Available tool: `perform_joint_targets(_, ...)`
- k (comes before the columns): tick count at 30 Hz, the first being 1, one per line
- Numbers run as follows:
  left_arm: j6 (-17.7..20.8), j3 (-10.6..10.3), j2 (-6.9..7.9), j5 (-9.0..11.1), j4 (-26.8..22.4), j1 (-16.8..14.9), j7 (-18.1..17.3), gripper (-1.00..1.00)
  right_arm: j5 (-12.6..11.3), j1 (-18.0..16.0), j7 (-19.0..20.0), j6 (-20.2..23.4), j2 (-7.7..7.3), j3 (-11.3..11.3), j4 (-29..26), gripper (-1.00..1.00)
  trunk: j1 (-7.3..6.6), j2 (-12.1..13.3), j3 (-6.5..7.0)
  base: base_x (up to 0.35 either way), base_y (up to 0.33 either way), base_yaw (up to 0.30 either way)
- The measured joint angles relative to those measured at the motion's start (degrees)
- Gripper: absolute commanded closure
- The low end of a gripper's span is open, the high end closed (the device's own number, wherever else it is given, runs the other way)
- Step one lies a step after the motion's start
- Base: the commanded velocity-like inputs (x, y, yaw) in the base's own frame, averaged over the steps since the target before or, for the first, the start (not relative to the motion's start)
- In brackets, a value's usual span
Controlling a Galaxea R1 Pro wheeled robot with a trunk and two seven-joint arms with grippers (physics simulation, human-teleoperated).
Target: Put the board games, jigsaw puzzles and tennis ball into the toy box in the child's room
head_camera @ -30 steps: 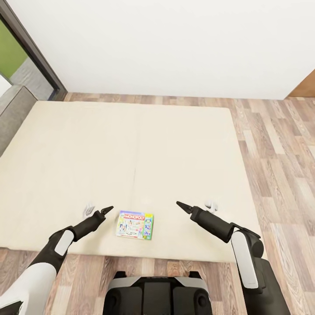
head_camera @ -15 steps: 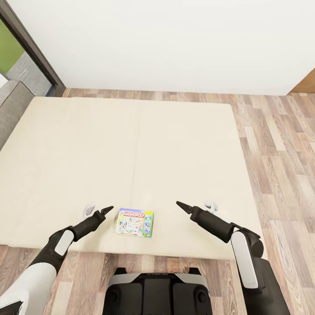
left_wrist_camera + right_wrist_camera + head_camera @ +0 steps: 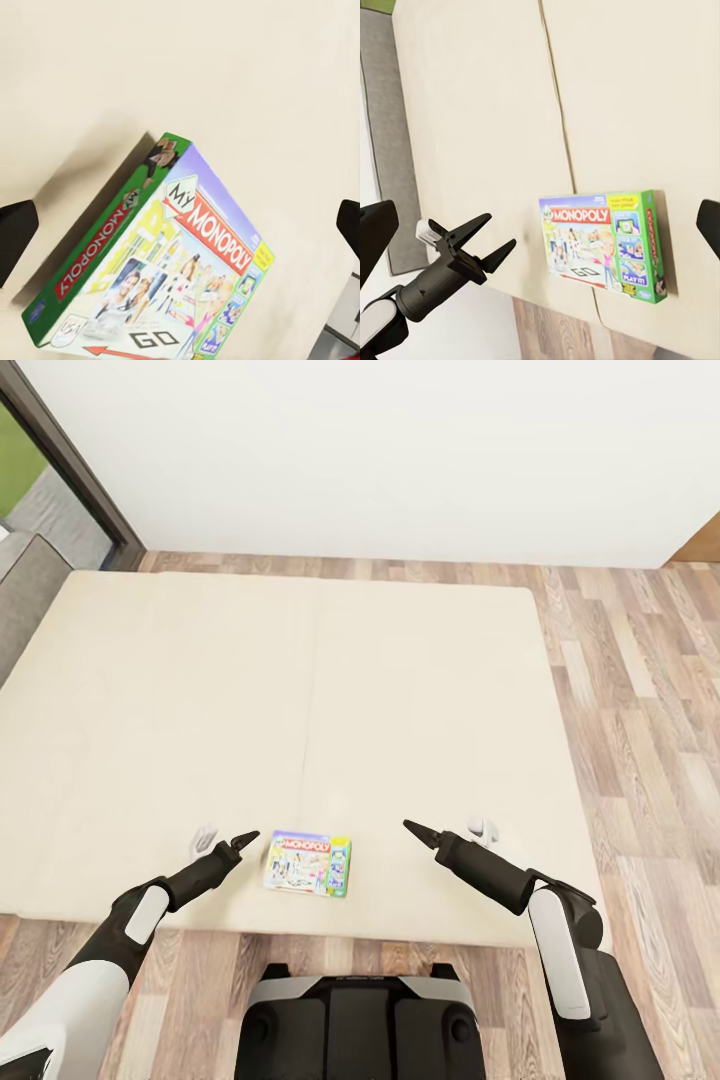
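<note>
a green-edged monopoly board game (image 3: pixel 308 865) lies flat near the front edge of the cream-beige bed (image 3: pixel 300 690), close to the faint seam running down the middle of the cover; the robot stands at the foot of the bed with both arms raised over it, the box between them; the left gripper (image 3: pixel 243 840) hovers just beside the box on its left, apart from it, its dark fingers (image 3: pixel 472 229) spread into an open v with nothing between them, as the right wrist view shows; the right gripper (image 3: pixel 412 828) hangs further off on the other side of the box, well apart from it; in the head view its tip reads as a single dark point, yet in the right wrist view the two fingertips (image 3: pixel 375 232) sit at opposite edges of the picture, so its fingers also stand wide apart and hold nothing; in the left wrist view the game fills much of the picture, cover up, green side panel towards the camera; wood-plank floor (image 3: pixel 640 700) borders the bed on the right and at the front, a white wall (image 3: pixel 380 450) rises behind, and a dark door frame (image 3: pixel 70 470) stands at the far left.
</note>
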Motion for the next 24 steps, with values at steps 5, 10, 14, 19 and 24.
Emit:
perform_joint_targets(5, 0.0, -0.04, 0.0, 0.0, 0.0, 0.0, 0.02, -1.0, -0.02, 0.0, 0.0, 0.0, 0.0, 0.01, 0.0, -1.0, 0.0, 0.0, -0.47, 0.0, 0.0, 0.0)
perform_joint_targets(10, -0.05, -0.07, 0.0, 0.0, 0.0, 0.0, 0.03, -1.0, -0.03, 0.0, 0.0, 0.0, 0.0, 0.01, 0.0, -1.0, 0.0, 0.0, -0.94, 0.0, 0.0, 0.0)
perform_joint_targets(14, -0.08, -0.07, 0.0, 0.0, 0.0, 0.0, -0.01, -1.0, 0.02, 0.0, 0.0, 0.0, 0.0, 0.04, 0.0, -1.0, 0.0, 0.0, -1.32, 0.0, 0.0, 0.0)
perform_joint_targets(19, -0.09, -0.07, 0.0, 0.0, 0.0, 0.0, -0.03, -1.0, 0.05, 0.0, 0.0, 0.0, 0.0, 0.03, 0.0, -1.0, 0.0, 0.0, -1.79, 0.0, 0.0, 0.0)
perform_joint_targets(24, -0.09, -0.08, 0.0, 0.0, 0.0, 0.0, -0.04, -1.0, 0.06, 0.0, 0.0, 0.0, 0.03, 0.08, 0.0, -1.0, 0.0, 0.0, -2.26, 0.0, 0.0, 0.0)
